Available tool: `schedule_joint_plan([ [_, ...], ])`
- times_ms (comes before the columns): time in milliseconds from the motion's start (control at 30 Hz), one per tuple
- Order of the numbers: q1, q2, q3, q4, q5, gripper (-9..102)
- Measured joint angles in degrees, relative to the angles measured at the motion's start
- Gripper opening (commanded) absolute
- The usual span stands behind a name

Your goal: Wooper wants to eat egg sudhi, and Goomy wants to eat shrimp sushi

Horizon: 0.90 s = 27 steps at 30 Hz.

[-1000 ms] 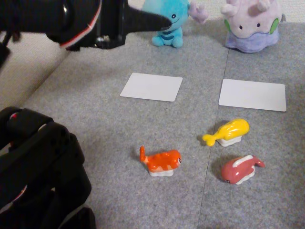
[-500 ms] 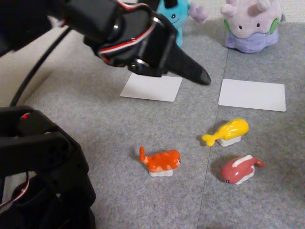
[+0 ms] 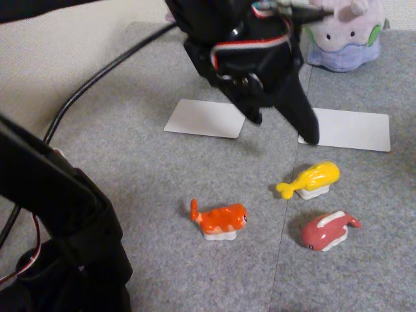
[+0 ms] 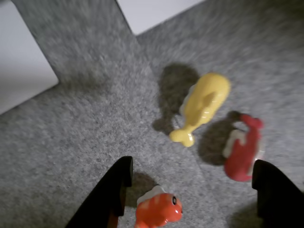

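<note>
Swung rightward, open claw [image 4: 192, 183] hovers above egg sudhi [image 3: 311, 179], tail pointing left.

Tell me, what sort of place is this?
Probably a hobby setup at home: grey carpet tiles laid as a work surface, a plush Goomy at the back, toy sushi like the egg sudhi and shrimp sushi, and two white cards.

Black arm reaches in from 10 o'clock in the fixed view, wrist pitched down; gripper [image 4: 192, 183] jaws spread wide, empty, tips pointing toward 5 o'clock.
</note>
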State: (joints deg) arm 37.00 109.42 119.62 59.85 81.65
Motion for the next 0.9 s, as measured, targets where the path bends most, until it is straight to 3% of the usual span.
schedule_joint_plan([
  [300,2.8,-13.7,-1.3,-6.0,-0.2,29],
  [900,5.2,-17.5,-1.6,-13.5,-1.2,29],
])
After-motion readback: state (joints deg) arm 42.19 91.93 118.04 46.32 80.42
